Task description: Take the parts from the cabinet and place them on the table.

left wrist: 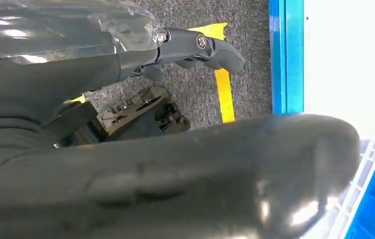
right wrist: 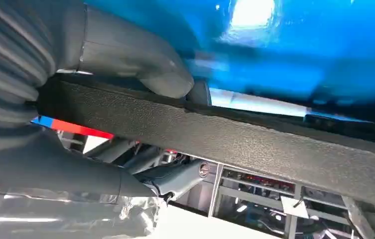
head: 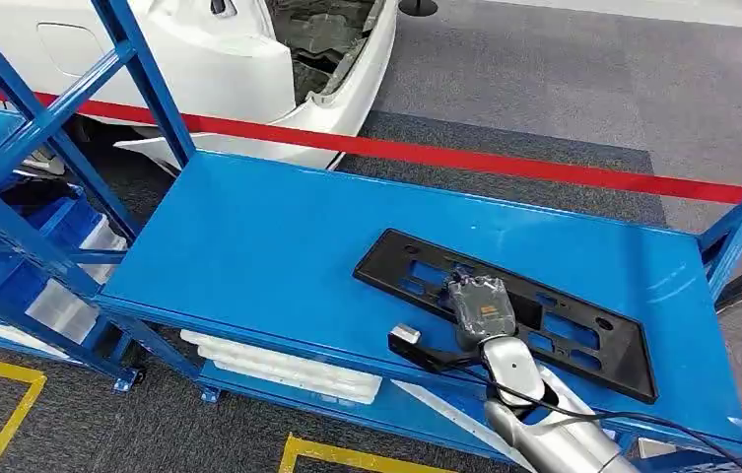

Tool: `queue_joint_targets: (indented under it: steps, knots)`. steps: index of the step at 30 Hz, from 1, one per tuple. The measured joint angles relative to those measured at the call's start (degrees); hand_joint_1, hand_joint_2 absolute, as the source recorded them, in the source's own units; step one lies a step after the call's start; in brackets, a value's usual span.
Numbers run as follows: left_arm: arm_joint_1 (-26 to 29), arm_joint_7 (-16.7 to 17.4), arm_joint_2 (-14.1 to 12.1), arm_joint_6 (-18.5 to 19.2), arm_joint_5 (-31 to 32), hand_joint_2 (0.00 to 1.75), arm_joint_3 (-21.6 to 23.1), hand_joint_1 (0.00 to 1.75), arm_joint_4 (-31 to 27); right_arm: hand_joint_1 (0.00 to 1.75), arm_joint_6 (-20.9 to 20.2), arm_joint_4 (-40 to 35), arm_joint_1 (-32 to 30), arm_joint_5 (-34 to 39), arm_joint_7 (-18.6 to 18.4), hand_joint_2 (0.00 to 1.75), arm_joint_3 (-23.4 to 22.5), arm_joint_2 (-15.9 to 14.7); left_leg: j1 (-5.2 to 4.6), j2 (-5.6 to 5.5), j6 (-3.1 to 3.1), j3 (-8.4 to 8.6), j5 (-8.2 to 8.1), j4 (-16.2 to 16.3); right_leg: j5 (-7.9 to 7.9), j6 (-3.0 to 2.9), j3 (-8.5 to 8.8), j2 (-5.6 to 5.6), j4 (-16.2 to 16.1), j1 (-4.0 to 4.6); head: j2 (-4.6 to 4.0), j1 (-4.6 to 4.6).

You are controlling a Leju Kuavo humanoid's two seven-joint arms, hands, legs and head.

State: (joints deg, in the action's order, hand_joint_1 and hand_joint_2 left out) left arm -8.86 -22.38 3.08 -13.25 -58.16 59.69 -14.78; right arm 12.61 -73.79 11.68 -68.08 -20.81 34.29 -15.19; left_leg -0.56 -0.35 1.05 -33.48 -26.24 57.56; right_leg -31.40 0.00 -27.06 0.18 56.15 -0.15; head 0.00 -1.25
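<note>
The blue bench (head: 248, 246) carries one part: a black plastic frame plate (head: 564, 330) lies flat near its right front edge. The right hand (head: 483, 307) rests on it, thumb and fingers clamped over the plate's edge in the right wrist view, so lifting it seems left. The left hand (left wrist: 185, 174) hangs low; its fingers cannot be made out.

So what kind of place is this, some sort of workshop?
Probably a car factory or assembly training floor. A white car body stands behind a red barrier tape, blue steel racking lines the side, and the robot hand holds a black plastic car part on a blue table.
</note>
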Motion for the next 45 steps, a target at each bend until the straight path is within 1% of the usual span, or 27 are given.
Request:
queue_joint_targets:
  steps: [3, 6, 9, 13, 21, 26, 33, 45]
  knots:
    - [0.00, -0.02, 0.00, -0.09, -0.07, 0.00, 0.00, 0.00, 0.00, 1.75, 1.44, 0.02, -0.11, -0.89, -0.30, 1.75, -0.17, 0.09, 0.00, 0.00, 0.00, 0.00, 0.00, 0.00, 0.00, 0.00, 0.00, 0.00, 0.00, 0.00, 0.00, 0.00]
    - [0.06, -0.22, 0.00, -0.44, -0.15, 0.00, 0.00, 0.00, 0.00, 1.75, 3.04, -1.01, -0.79, -4.18, -1.75, 1.75, -0.46, 0.09, -0.02, 0.00, 0.00, -0.02, 0.00, 0.00, 0.00, 0.00, -0.01, -0.01, 0.00, 0.00, 0.00, -0.02]
    - [0.10, -0.24, 0.00, -0.66, -0.13, 0.00, 0.00, 0.00, 0.00, 1.75, 4.17, -4.50, -1.53, -9.78, -2.54, 1.75, -1.35, 0.09, -0.03, 0.01, 0.00, -0.01, 0.00, 0.00, 0.01, 0.00, -0.03, 0.02, 0.01, -0.01, 0.00, 0.00]
    - [0.10, -0.24, 0.00, -0.87, -0.07, 0.00, 0.00, 0.00, 0.00, 1.75, 4.46, -11.00, -2.25, -16.16, -2.19, 1.75, -2.58, 0.07, -0.03, 0.03, 0.00, -0.01, 0.00, 0.00, 0.00, 0.00, -0.04, 0.02, 0.00, -0.01, 0.00, 0.02]
    - [0.07, -0.17, 0.00, -0.72, 0.44, 0.00, 0.00, 0.00, 0.00, 1.75, 5.20, -20.58, -3.33, -17.27, -1.27, 1.75, -4.06, 0.07, -0.01, 0.04, 0.00, -0.01, 0.00, -0.01, 0.00, 0.00, -0.04, 0.02, 0.01, 0.00, 0.00, 0.04]
    - [0.02, -0.15, 0.07, -0.68, 0.55, 0.00, 0.00, 0.00, 0.00, 1.75, 5.20, -24.48, -3.44, -17.29, -1.14, 1.75, -4.44, -0.06, -0.01, 0.05, 0.00, -0.01, 0.00, -0.01, 0.00, 0.00, -0.04, 0.02, 0.01, 0.00, 0.00, 0.02]
    - [0.00, -0.11, 0.11, -0.63, 0.55, 0.00, 0.00, 0.00, 0.00, 1.75, 5.18, -27.15, -3.67, -17.29, -1.14, 1.75, -4.61, -0.30, -0.02, 0.04, 0.00, 0.00, 0.00, -0.01, 0.00, 0.00, -0.04, 0.02, 0.00, -0.01, 0.00, 0.02]
    - [-0.01, -0.07, 0.13, -0.57, 0.59, 0.00, 0.00, 0.00, -0.02, 1.75, 5.18, -28.48, -3.75, -17.29, -1.51, 1.75, -4.96, -0.55, -0.01, 0.04, 0.00, 0.00, 0.00, -0.01, 0.00, 0.00, -0.04, 0.02, 0.00, 0.00, 0.00, 0.04]
